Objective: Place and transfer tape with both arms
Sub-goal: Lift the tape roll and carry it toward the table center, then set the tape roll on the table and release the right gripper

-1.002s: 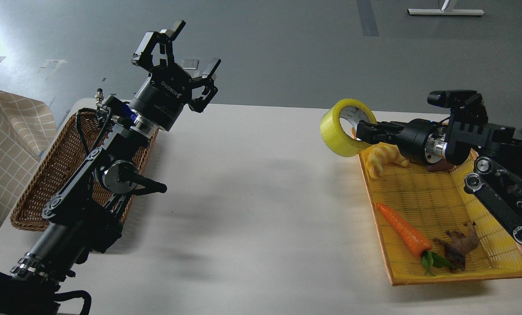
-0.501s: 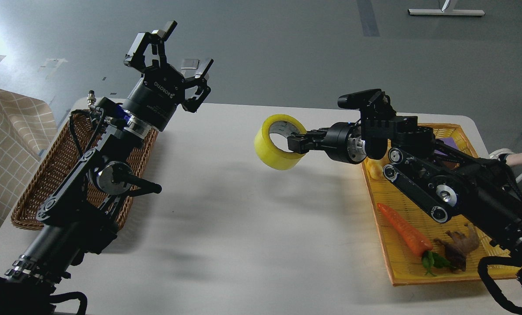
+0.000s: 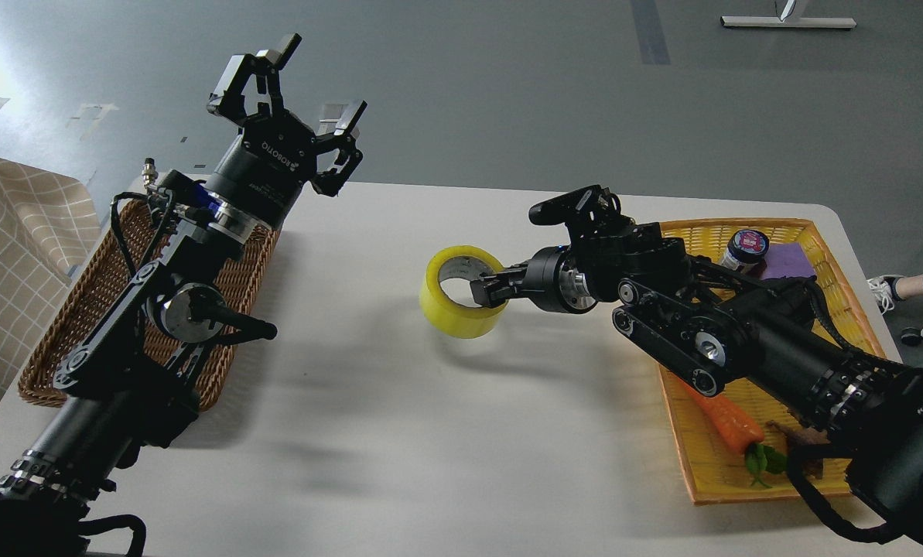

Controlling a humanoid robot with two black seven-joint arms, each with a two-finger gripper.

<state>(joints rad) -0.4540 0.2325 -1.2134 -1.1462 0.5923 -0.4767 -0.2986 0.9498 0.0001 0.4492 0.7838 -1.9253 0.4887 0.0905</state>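
The tape (image 3: 455, 305), a wide yellow roll with a grey-white core, is near the middle of the white table, low over it or touching it. My right gripper (image 3: 490, 285) is shut on the roll's right wall, one finger inside the core. The right arm reaches left from the yellow tray. My left gripper (image 3: 295, 85) is open and empty, raised high above the far end of the wicker basket, well left of the tape.
A brown wicker basket (image 3: 66, 340) lies at the table's left under my left arm. A yellow tray (image 3: 832, 247) at the right holds a carrot (image 3: 728, 422), a small jar (image 3: 746, 249), a purple item and a brown toy. A checked cloth (image 3: 12, 255) hangs at far left.
My right arm has carried the tape from above the tray leftward and down to the table's middle. My left gripper has drifted slightly left, still open.
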